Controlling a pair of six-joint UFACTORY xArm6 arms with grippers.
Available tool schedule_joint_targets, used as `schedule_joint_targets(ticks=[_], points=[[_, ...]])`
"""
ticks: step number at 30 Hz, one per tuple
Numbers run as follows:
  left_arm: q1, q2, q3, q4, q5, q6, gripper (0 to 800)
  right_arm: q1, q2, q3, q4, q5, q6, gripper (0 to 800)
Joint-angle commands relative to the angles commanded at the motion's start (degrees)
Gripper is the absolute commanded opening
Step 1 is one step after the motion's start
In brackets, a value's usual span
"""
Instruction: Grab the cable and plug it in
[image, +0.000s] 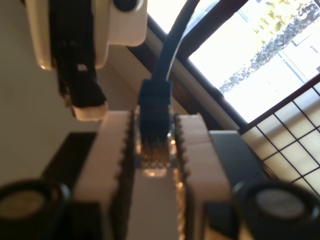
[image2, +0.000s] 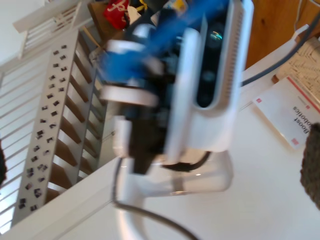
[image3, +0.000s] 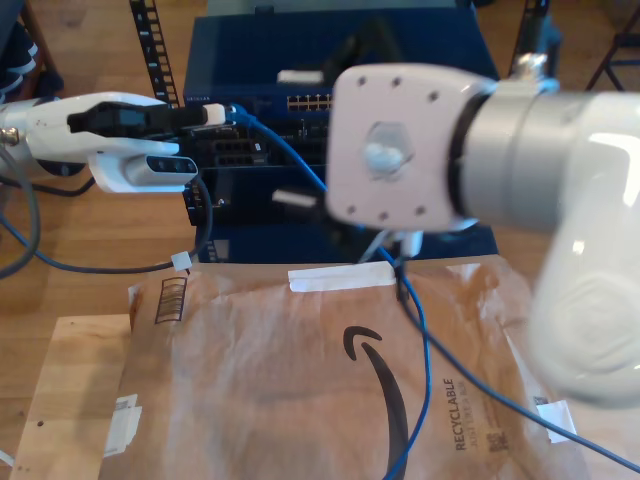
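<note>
fingers (image: 197, 150) of my first gripper (image: 155, 150) clamp cable (image: 172, 45) plug | second gripper's unclear | cardboard box (image3: 300, 400) below

The arm (image3: 560, 230) is glossy white with a grey band — its round end plate carries small screws

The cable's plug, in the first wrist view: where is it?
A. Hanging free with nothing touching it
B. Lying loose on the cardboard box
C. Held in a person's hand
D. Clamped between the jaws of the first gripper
D: the plug of the cable sits between the two white toothed fingers of my first gripper, which press on both its sides.
</note>
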Motion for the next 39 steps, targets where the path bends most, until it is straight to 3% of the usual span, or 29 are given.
schedule_joint_targets(ticks=[13, 24, 39], points=[[-3.3, -0.2, 0.0, 0.4, 4.4, 0.0, 24, -0.3, -0.3, 0.3, -0.4, -4.5, -0.1, 768], [-3.3, -0.4, -0.1, 0.3, 4.4, 0.1, 24, -0.2, -0.9, 1.2, -0.1, -4.8, 0.0, 523], [-3.6, -0.3, 0.0, 0.3, 4.4, 0.1, 24, -0.2, -0.9, 1.1, 0.2, -6.3, 0.1, 382]])
